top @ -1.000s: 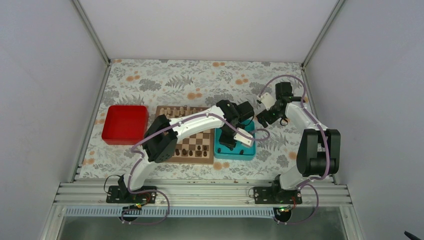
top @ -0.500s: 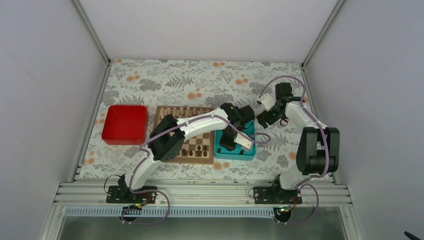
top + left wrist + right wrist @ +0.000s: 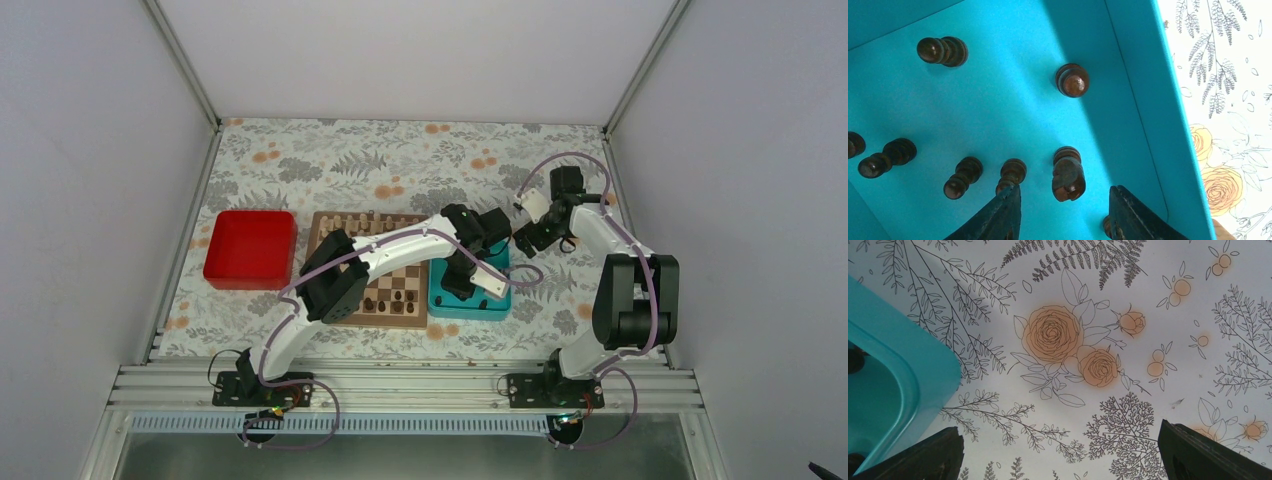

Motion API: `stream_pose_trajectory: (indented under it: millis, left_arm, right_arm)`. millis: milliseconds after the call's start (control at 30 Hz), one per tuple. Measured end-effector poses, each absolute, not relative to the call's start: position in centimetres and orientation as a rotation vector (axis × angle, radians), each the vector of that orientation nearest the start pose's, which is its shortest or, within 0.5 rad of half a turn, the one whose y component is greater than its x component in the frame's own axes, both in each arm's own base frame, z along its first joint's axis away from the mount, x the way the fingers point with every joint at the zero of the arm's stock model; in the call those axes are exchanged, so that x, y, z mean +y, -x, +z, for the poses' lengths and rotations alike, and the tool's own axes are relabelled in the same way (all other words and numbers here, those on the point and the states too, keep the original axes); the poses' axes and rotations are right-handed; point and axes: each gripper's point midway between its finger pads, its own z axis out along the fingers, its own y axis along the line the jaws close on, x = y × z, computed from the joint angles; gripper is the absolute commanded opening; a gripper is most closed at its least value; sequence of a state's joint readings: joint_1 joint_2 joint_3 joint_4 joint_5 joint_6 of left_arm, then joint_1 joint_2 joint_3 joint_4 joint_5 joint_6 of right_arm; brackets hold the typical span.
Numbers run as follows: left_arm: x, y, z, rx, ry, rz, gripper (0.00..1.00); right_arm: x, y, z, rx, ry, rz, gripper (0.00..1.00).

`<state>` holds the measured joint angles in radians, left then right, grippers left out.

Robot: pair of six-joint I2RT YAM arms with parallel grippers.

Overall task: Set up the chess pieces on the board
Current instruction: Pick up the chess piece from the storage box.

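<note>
- Chess pieces [image 3: 1072,80]: dark and pale turned wood, polished, with glossy highlights on the rounded heads.
- Teal tray [image 3: 998,100]: smooth plastic with a soft satin sheen.
- Board [image 3: 398,320]: wood, low sheen.
- Red tray [image 3: 250,250]: smooth plastic.
- Table cover [image 3: 1158,300]: printed floral sheet, matt and flat.
- Rail [image 3: 400,385]: ribbed bare metal, dull silver.

Showing board [image 3: 412,272] lying on table [image 3: 400,160] between two trays: left tray [image 3: 250,248] near its left edge, right tray [image 3: 445,306] just beside its right edge. Showing chess pieces [image 3: 1068,177] scattered in right tray, others standing along board's near and far rows.
</note>
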<state>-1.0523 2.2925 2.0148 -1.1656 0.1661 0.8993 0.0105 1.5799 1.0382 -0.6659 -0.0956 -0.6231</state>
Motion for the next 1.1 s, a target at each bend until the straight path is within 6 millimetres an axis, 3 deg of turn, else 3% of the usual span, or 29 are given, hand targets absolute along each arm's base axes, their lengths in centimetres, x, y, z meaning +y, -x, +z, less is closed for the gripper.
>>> stream_pose_trajectory:
  millis: [700, 1100]
  left_arm:
    - [-42.8, -20.1, 5.9, -1.758, 2.690, 0.310, 0.37]
    - [-42.4, -20.4, 5.2, -1.736, 2.697, 0.263, 0.32]
  right_arm:
    - [2.0, -34.9, 7.2, 2.625, 0.889, -0.025, 1.00]
    - [2.0, -34.9, 7.2, 2.625, 0.892, -0.026, 1.00]
